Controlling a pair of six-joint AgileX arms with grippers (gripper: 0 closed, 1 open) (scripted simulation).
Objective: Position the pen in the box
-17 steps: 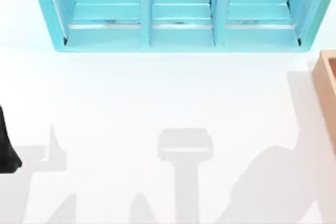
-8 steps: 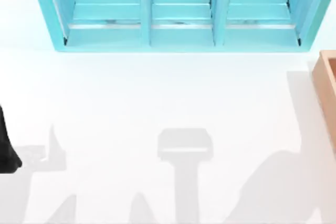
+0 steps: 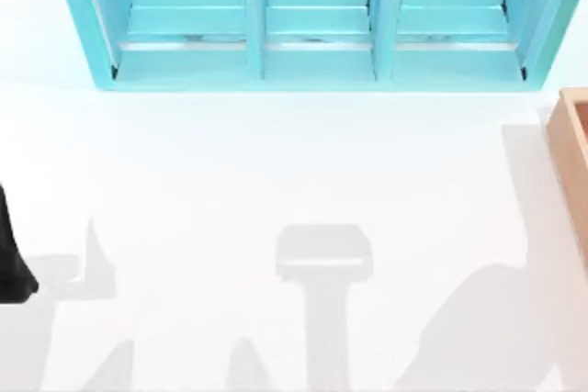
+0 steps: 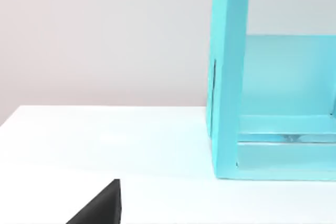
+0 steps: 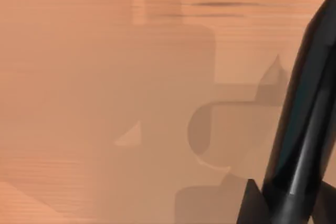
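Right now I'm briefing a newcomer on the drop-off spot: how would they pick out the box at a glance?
Start at the big cyan shelf unit along the table's far edge, then follow it to the table's right edge. Just in front of the shelf's right end sits the box, partly cut off in the top view. Its tan, wood-coloured thick walls set it apart from the cyan shelf and the white table.

Shelf [image 3: 312, 52] is cyan, paler on the inner back panels. Table [image 3: 276, 162] white with soft grey shadows. Box [image 3: 571, 149] tan; its inner surface [image 5: 105, 77] shows faint horizontal wood grain. Pen [image 5: 302, 129] glossy black with a teal sheen. My left arm [image 3: 11, 268] is black.
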